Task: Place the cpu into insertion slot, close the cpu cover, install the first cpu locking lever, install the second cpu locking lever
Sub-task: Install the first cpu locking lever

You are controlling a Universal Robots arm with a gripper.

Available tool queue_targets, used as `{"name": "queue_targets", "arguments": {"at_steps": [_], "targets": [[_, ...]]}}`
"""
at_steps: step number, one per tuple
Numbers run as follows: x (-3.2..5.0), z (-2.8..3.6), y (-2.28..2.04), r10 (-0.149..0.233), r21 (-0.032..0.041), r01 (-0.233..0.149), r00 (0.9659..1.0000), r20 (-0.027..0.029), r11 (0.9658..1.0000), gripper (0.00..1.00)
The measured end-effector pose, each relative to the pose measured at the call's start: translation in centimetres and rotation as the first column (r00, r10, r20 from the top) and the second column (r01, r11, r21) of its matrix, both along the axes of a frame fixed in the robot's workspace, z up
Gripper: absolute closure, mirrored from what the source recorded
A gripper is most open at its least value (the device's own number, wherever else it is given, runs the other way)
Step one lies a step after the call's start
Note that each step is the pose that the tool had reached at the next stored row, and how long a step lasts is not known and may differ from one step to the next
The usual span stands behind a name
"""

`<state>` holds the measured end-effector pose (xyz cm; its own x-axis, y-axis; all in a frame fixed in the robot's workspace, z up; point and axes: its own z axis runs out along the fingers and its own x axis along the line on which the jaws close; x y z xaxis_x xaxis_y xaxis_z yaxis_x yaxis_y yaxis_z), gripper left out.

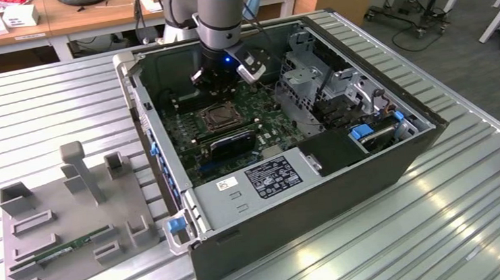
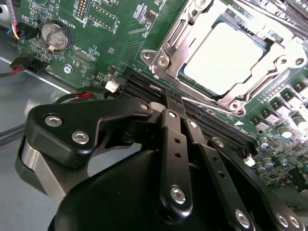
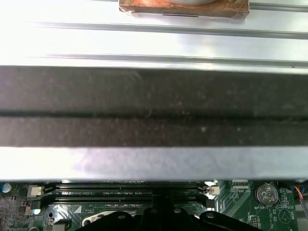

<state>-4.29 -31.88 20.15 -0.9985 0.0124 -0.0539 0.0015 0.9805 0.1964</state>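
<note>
Office desks stand behind a ribbed metal table (image 1: 467, 230) on which an open computer case (image 1: 342, 193) lies on its side, its green motherboard (image 2: 120, 43) facing up. My tool (image 2: 172, 95) reaches into the case from above. In the second wrist view its two thin black fingers are pressed together at the tips, and I see nothing between them.

The cpu (image 2: 224, 55) sits flat in its socket with its pale silvery top showing. The cpu cover (image 2: 166, 55), a bright metal frame, lies down around that top. I cannot tell whether the locking levers are latched.

I judge the cpu to be light, stiff and thin, with a smooth top that would slip and an underside that is easily damaged. It should only be held by two opposite edges. The cover looks like light, springy sheet metal on a hinge, best pressed on its bare frame and not on the chip.

My fingertips are near the socket but apart from it. They hover over the black memory slots (image 2: 142, 85), which run between the tool and the cpu.
</note>
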Motion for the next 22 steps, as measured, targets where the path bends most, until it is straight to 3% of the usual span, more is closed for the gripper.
{"name": "queue_targets", "arguments": {"at_steps": [14, 22], "targets": [[0.08, -0.01, 0.07, 0.000, 0.0000, 0.000, 1.0000, 0.0000, 1.0000, 0.89], [0.16, -0.23, 0.07, 0.000, -0.0152, 0.000, 1.0000, 0.0000, 0.9999, 0.89]]}}
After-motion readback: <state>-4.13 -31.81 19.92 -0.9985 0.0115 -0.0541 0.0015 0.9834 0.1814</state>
